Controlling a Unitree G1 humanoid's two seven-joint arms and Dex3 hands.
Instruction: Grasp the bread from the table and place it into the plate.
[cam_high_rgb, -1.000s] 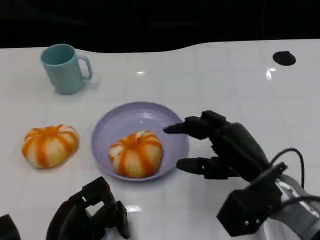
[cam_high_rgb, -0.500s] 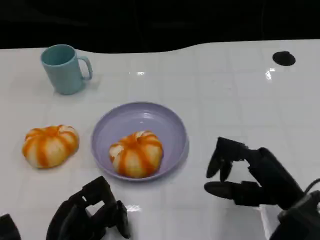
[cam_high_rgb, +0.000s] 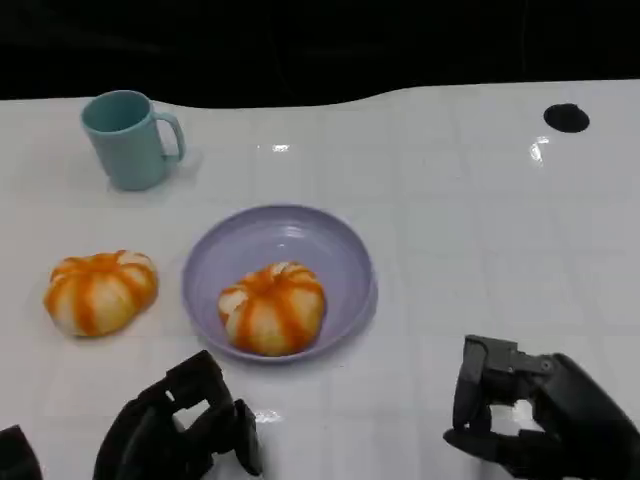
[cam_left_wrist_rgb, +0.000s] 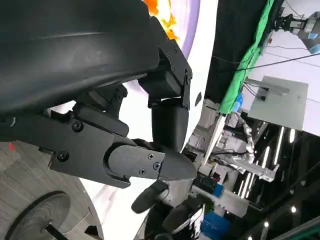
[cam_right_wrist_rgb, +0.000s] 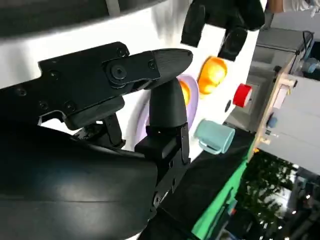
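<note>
Nearest, left hand sat at the bench's front edge, fingers curled in, holding nothing. Right hand was low at the right, fingers bent and closed, empty. Glossy white bench. Round, ridged orange-striped bread lay in the shallow lilac plate, no clear long axis. A second bread lay left of the plate. Farthest, a smooth teal mug.

Orange stripes on white, lavender and teal before you

You see two round white bread buns striped orange, a lavender plastic plate, a teal ceramic mug, a glossy white table.
</note>
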